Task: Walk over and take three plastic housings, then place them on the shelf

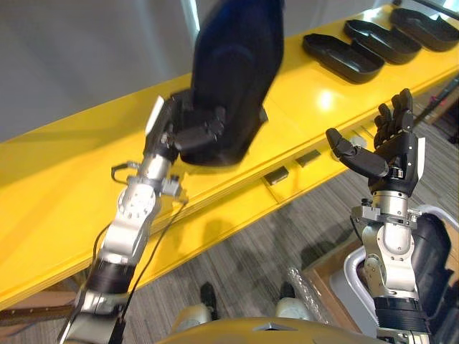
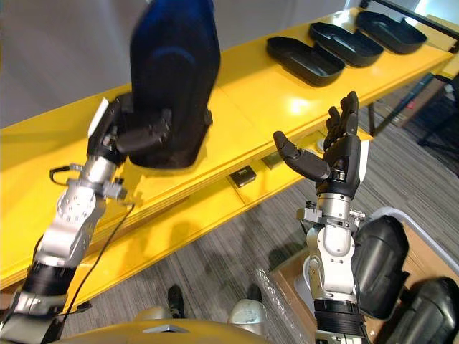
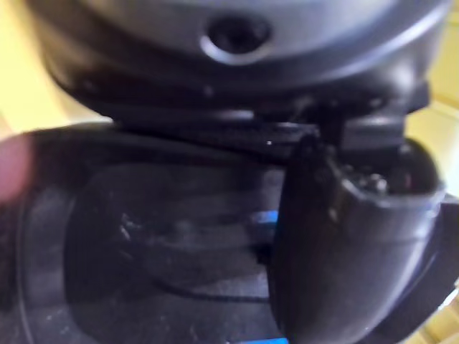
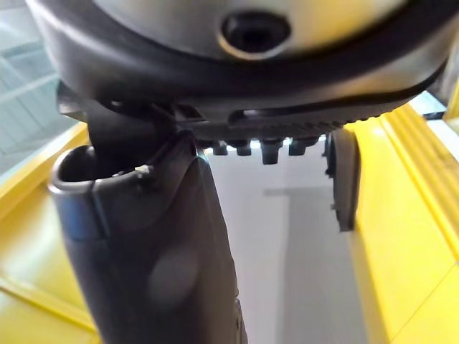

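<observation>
The housing point(image 1: 233, 79) stands upright at upper centre, over the yellow shelf point(image 1: 57, 186), its lower end clamped in the left hand point(image 1: 193, 132). The right hand point(image 1: 391, 147) is raised at right, fingers straight and apart, palm empty. Three more housings point(image 1: 343, 57) lie on the shelf at upper right. Grey carpet point(image 1: 251, 251) covers the floor below.

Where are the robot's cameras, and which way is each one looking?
Left eye view: on the head, looking down at the yellow shelf; both arms show, the left hand gripping a dark housing, the right hand open.
Right eye view: beside it on the head, same scene; both eyes share the hands, shelf and three housings lying on it.
Left wrist view: on the left wrist, looking along its thumb at the dark housing.
Right wrist view: on the right wrist, looking past its thumb at the shelf.
</observation>
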Tool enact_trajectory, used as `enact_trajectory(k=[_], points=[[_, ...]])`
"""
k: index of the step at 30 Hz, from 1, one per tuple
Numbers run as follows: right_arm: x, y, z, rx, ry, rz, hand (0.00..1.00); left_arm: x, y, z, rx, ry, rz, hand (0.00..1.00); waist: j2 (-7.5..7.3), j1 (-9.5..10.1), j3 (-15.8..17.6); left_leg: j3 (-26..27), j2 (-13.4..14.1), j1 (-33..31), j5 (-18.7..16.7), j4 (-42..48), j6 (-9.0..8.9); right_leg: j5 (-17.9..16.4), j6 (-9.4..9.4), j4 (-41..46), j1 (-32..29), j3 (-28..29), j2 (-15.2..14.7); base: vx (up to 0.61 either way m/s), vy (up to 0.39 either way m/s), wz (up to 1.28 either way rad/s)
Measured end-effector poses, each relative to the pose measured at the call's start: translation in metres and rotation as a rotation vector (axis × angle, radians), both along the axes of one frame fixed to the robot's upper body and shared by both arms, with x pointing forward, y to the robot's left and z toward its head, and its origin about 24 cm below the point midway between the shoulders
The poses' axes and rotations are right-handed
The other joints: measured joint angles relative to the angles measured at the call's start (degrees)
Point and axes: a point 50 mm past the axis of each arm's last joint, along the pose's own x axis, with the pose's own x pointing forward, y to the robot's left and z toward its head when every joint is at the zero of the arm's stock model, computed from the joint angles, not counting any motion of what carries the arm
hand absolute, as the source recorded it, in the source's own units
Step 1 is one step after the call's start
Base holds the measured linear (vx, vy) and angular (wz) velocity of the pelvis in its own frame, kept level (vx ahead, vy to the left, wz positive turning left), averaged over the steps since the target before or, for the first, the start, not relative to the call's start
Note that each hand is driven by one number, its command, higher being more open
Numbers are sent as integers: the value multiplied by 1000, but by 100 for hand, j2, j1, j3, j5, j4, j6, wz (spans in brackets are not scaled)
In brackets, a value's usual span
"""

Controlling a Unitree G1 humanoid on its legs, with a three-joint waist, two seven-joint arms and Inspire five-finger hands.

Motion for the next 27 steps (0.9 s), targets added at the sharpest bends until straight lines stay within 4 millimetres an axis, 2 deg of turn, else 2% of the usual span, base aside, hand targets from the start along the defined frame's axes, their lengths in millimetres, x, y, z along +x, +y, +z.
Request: enact_trajectory(k=[1, 4, 6, 7, 11, 15, 25, 26, 27], points=[[-1, 0, -2, -3, 13, 8, 100, 10, 3, 5, -17, -1, 50, 0, -1, -71, 5, 76, 21, 3, 28, -60, -10, 57, -18, -77, -43, 60, 34, -31, -22, -37], [-2, 1, -4, 5, 18, 26, 100, 24, 11, 5, -54, 26, 170, 0, -11, -217, 58, 274, 40, 86, 48, -168, -16, 129, -8, -161, -99, 268, 71, -21, -7, -39], [-2, 2, -4, 4, 20, 38, 100, 38, 18, 6, -82, 54, 279, 0, -32, -361, 202, 405, 63, 96, 47, -175, -19, 180, -5, -185, -164, 391, 99, -32, -2, -29], [-3, 5, -5, 3, 23, 47, 100, 41, 20, 7, -90, 59, 303, 0, -46, -368, 245, 445, 74, 92, 50, -174, -22, 188, -6, -185, -199, 438, 112, -45, -10, -29], [-11, 38, -15, 36, 55, 215, 100, 57, 29, 3, -177, 164, 411, 0, -31, -525, 465, 543, 122, 84, 82, -180, -62, 214, -24, -185, -289, 551, 203, -29, -29, -15], [-10, 64, -21, 60, 70, 320, 100, 67, 20, 19, -281, 170, 377, 0, -10, -533, 742, 553, 119, 80, 120, -187, -51, 228, -19, -183, -302, 570, 206, -11, -4, -1], [-9, 68, -20, 85, 67, 298, 100, 72, 14, 32, -422, 176, 372, 0, -42, -506, 1034, 542, 114, 37, 183, -278, -48, 236, -11, -184, -377, 563, 218, -3, 0, 0], [-9, 68, -19, 88, 63, 295, 100, 72, 14, 32, -429, 177, 380, 100, -41, -507, 1082, 542, 113, 37, 185, -278, -46, 238, -9, -184, -378, 564, 217, 0, 0, 0], [-9, 68, -20, 90, 64, 293, 100, 73, 15, 31, -435, 184, 386, 100, -43, -506, 1116, 540, 113, 36, 191, -279, -46, 238, -9, -184, -378, 563, 218, 0, 0, 0]])
